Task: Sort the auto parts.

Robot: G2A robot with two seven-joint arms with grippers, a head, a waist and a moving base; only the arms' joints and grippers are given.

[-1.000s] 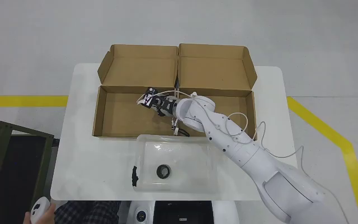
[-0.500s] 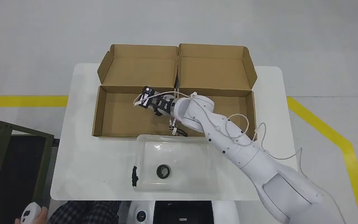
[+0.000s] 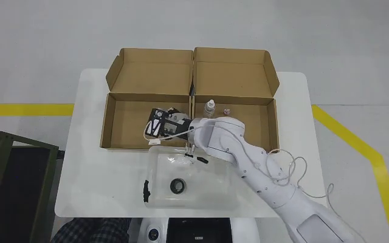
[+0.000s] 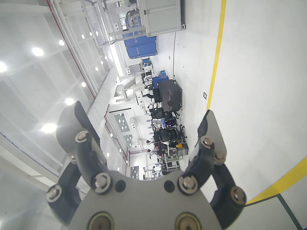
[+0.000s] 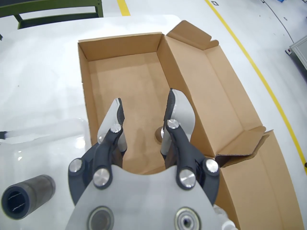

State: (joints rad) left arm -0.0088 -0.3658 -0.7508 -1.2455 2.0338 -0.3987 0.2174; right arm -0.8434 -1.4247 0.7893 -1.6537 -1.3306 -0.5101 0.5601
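The right pincer (image 5: pixel 145 96), jaws apart and empty, is drawn back from the middle of the left cardboard box (image 3: pixel 124 124) to its near wall, beside the clear bin (image 3: pixel 213 188) at the tabletop's near edge, where a dark cylindrical part (image 3: pixel 177 185) is probably to be fetched next.

We found the right gripper (image 5: pixel 145 99) with fingers spread, holding nothing. The left gripper (image 4: pixel 143 111) stood spread wide too.
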